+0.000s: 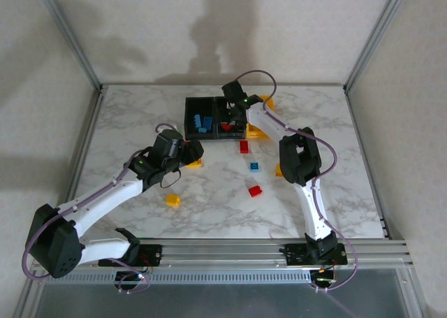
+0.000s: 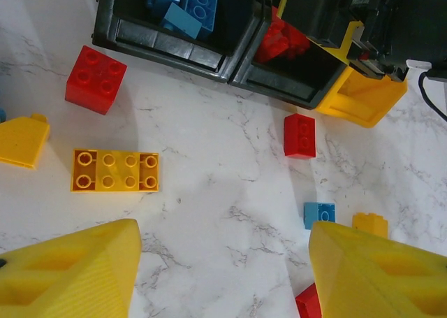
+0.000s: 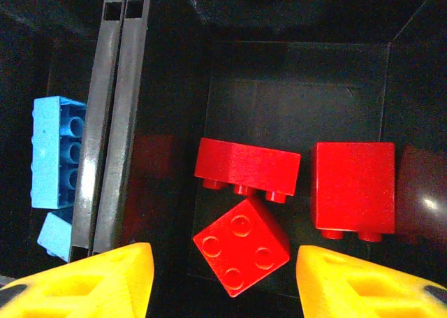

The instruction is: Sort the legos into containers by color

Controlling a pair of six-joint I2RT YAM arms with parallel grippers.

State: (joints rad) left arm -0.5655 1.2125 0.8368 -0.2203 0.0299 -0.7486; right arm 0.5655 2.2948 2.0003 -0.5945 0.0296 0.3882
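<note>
Right wrist view: the right claw hangs spread, pinching nothing, over the middle black bin, where three red legos lie. A long blue lego sits in the neighbouring bin at 9 o'clock, its long axis running 12 to 6. Left wrist view adds the left claw, also spread and empty, above the marble table. At 10 o'clock a yellow eight-stud lego lies studs up, long axis 9 to 3. Top external shows pale walls around the table.
</note>
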